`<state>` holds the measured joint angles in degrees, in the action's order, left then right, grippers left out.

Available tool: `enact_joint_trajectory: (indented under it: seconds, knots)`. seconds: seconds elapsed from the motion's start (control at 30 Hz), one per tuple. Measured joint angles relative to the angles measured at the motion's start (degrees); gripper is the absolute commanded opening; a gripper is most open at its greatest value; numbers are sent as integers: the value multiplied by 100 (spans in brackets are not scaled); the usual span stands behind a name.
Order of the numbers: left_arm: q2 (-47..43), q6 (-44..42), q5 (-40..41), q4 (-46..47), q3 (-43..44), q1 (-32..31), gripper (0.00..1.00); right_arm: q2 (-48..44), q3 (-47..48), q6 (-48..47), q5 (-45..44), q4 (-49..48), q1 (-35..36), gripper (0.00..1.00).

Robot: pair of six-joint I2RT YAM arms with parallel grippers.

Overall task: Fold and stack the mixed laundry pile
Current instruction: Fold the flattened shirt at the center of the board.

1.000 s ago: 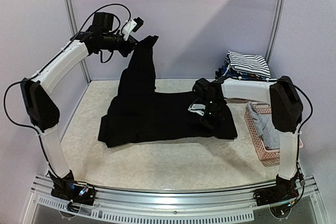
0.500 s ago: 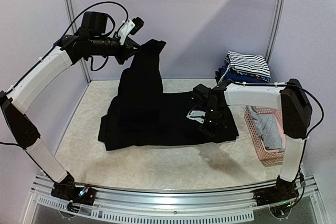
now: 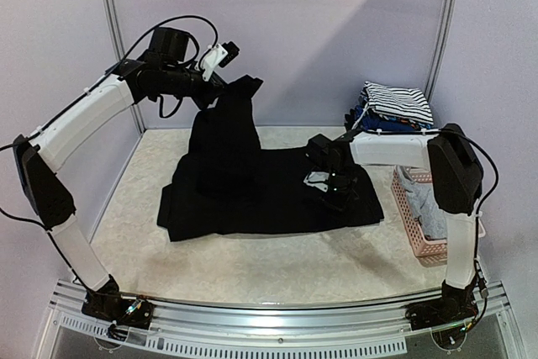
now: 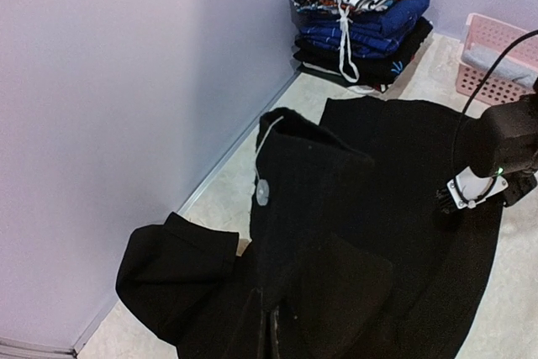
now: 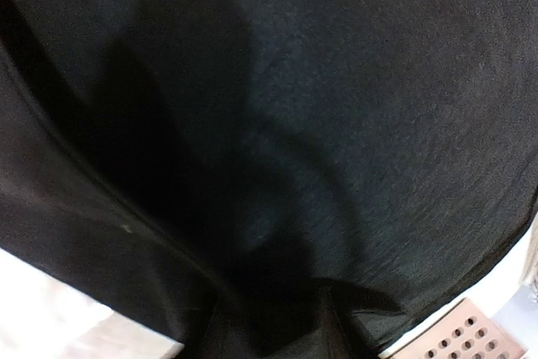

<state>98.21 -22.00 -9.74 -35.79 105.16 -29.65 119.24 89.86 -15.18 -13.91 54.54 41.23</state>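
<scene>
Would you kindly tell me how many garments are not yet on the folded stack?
2: the black garment spread mid-table, one end lifted by the left hand, and the grey garment in the pink basket at right. More may hide beneath it.

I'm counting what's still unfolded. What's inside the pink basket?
A crumpled grey garment lies in the basket. Anything beneath it is covered, and the right arm hides the basket's right side.

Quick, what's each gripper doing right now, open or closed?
Left gripper: closed, holding up the black garment.
Right gripper: down on the same garment; partly open; cannot tell whether it is opening or closing.
</scene>
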Motion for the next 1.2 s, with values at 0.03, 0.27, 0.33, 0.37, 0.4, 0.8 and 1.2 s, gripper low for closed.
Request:
enact_joint_trajectory:
  seconds: [0.03, 0.27, 0.33, 0.37, 0.4, 0.8, 1.2]
  knots:
    - [70, 22, 17, 0, 9, 11, 0, 9, 4, 50, -31, 0, -13, 59]
    - [365, 258, 199, 118, 81, 107, 1, -302, -219, 367, -306, -520, -136, 64]
    - [378, 367, 273, 173, 87, 127, 1, -603, -446, 616, -402, -761, -188, 63]
    - [380, 420, 293, 201, 90, 133, 1, -776, -586, 763, -437, -859, -208, 63]
    - [382, 468, 293, 216, 92, 140, 1, -935, -728, 907, -459, -940, -227, 62]
    - [649, 1126, -232, 391, 483, 90, 0, -2310, -2124, 2402, -175, -1729, -243, 60]
    - [564, 1816, -96, 608, 247, -306, 0, -2444, -3193, 3410, 79, -2402, -881, 55]
